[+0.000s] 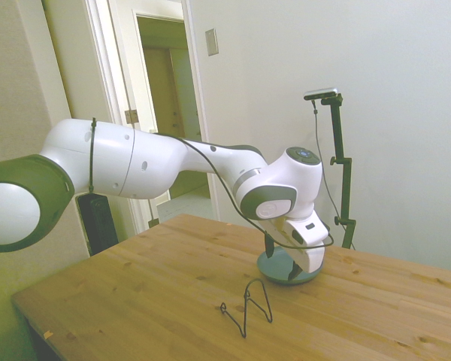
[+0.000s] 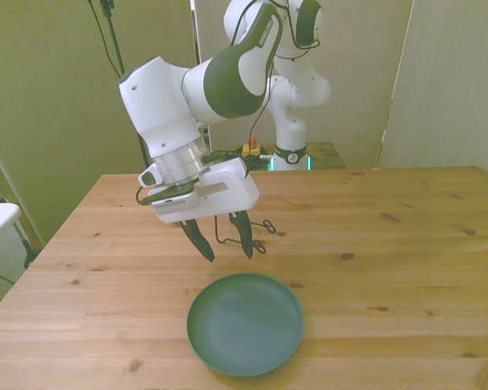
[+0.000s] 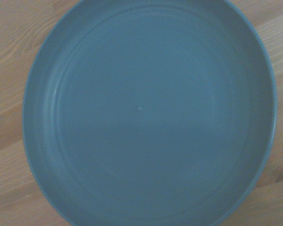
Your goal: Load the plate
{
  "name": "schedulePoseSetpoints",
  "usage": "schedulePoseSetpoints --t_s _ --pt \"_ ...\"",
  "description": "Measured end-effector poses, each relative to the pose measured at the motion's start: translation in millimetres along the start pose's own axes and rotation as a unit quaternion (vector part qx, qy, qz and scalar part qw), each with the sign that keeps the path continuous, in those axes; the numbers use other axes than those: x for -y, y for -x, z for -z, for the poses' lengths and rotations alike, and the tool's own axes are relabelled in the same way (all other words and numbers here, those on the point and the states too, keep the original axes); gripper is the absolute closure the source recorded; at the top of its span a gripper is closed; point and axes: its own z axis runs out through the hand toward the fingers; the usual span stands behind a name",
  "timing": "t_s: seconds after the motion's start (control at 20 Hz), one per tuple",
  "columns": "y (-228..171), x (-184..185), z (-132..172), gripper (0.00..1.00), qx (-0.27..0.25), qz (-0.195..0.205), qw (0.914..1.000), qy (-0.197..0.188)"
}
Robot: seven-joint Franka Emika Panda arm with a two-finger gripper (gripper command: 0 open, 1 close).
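The plate (image 2: pixel 244 323) is round, shallow and teal-grey, lying flat and empty on the wooden table near its front edge. It fills the wrist view as the plate (image 3: pixel 141 113), and nothing lies in it. My gripper (image 2: pixel 228 253) hangs just above the plate's far rim, pointing down, open, with nothing between its dark fingers (image 2: pixel 203 240). In the side view the gripper (image 1: pixel 282 259) covers much of the plate (image 1: pixel 273 265).
A thin black wire stand (image 1: pixel 248 308) rests on the table (image 2: pixel 407 244); in the front view the wire stand (image 2: pixel 262 230) shows just behind the fingers. The robot's base stands past the table's far edge.
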Motion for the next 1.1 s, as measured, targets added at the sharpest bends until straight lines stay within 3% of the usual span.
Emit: schedulePoseSetpoints --t_s 0.7,0.75,1.1 --pt "-44 12 -38 0.00 0.002 -0.005 0.9999 -0.013" --pt "-44 15 -39 1.00 0.003 -0.003 0.9999 -0.014" --pt "-40 24 -44 1.00 0.008 0.007 0.9998 -0.017"
